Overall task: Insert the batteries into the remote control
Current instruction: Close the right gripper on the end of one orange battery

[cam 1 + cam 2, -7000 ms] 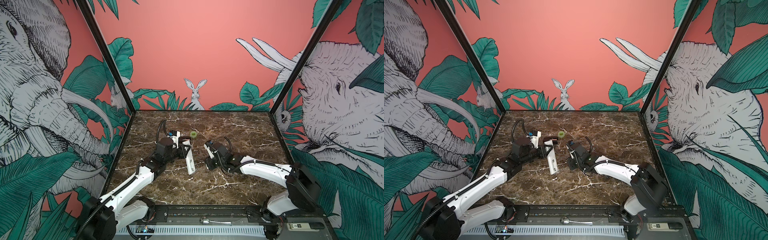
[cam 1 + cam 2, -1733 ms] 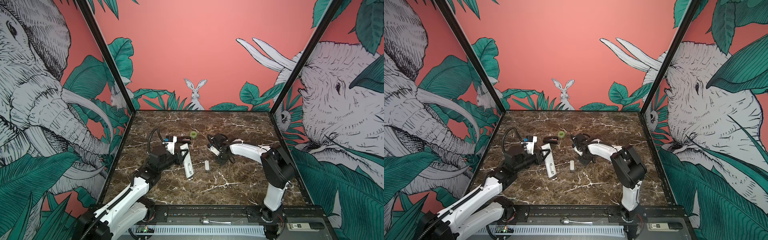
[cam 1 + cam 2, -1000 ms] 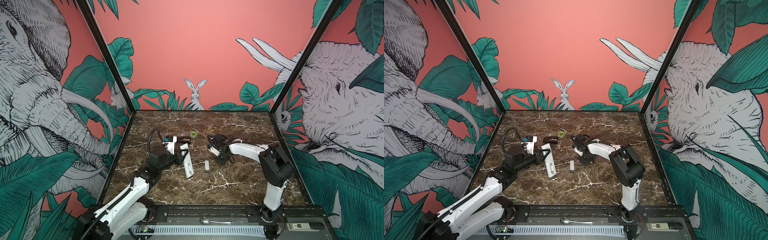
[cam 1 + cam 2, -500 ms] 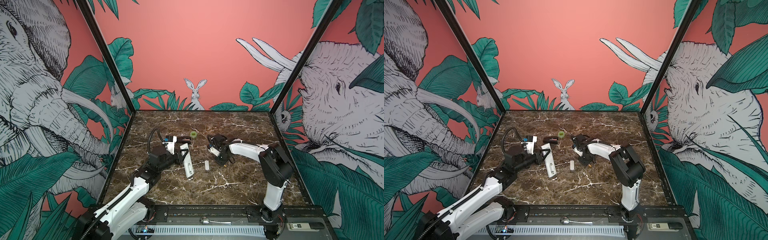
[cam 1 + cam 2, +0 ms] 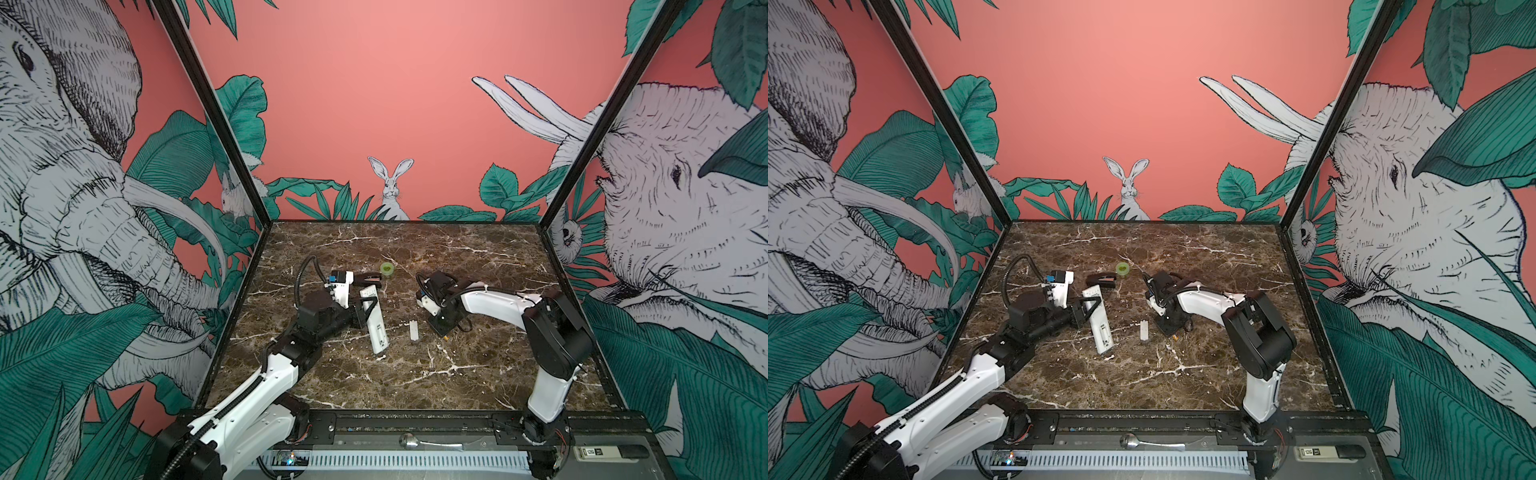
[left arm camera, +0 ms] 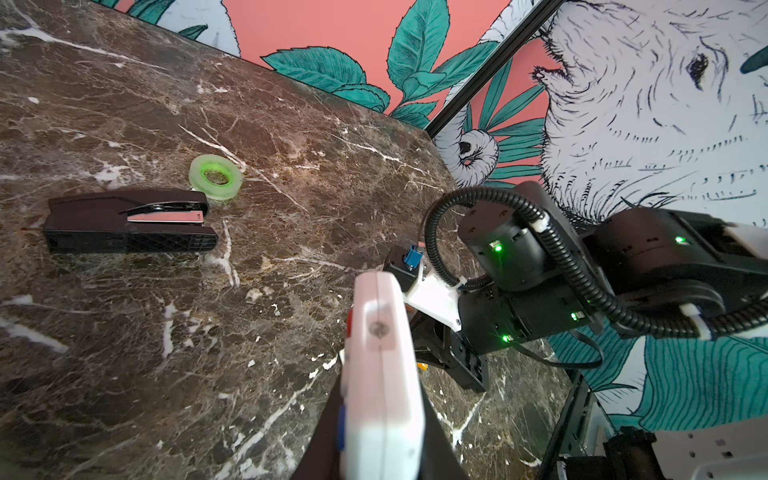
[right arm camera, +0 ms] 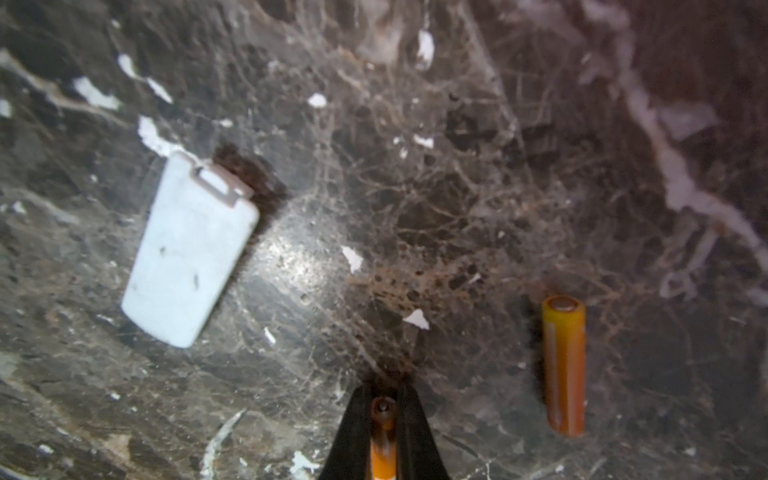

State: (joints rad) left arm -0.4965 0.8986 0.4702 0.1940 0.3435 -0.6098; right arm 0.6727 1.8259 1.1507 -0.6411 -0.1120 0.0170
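Battery (image 7: 383, 457) clamped in right gripper (image 7: 384, 400)

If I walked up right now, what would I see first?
Probably the huge elephant painted on the left wall and the white rabbit on the pink back wall. Then, mid-table, the left gripper clamps the white remote control. The right gripper pinches an orange battery, and a second battery lies loose on the marble nearby.
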